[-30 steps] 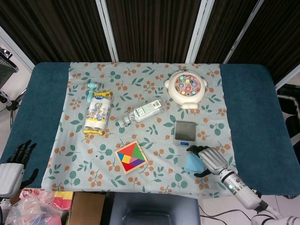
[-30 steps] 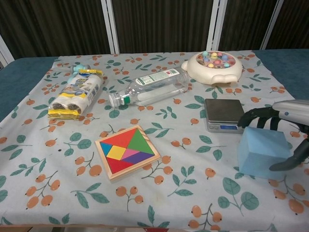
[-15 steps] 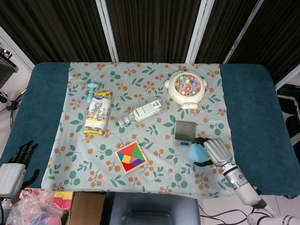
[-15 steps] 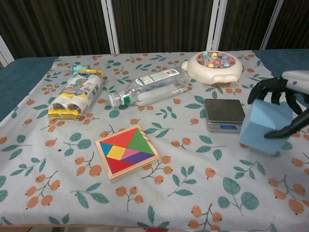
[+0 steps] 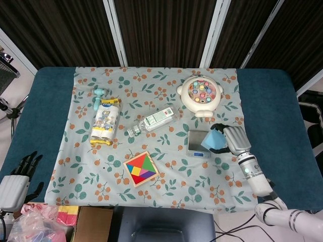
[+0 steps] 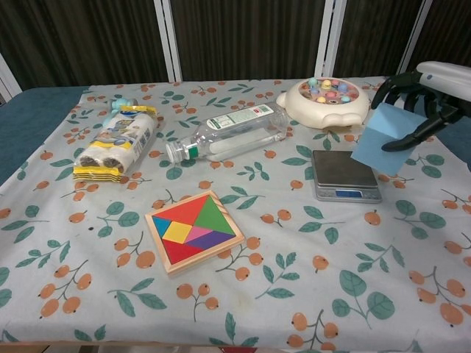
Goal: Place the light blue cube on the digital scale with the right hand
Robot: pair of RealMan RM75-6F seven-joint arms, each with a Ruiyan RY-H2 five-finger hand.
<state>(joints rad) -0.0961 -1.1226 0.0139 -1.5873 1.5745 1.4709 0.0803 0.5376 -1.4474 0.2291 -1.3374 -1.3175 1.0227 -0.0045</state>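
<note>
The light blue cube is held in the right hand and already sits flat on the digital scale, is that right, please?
Not quite: the light blue cube is held in the right hand, but it hangs tilted in the air beside the digital scale, not resting on it, as the chest view shows.

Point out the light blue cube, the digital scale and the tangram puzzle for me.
light blue cube (image 6: 388, 137), chest view, its front face.
digital scale (image 6: 342, 170), chest view, middle of its weighing plate.
tangram puzzle (image 6: 193, 229), chest view, centre of the coloured pieces.
</note>
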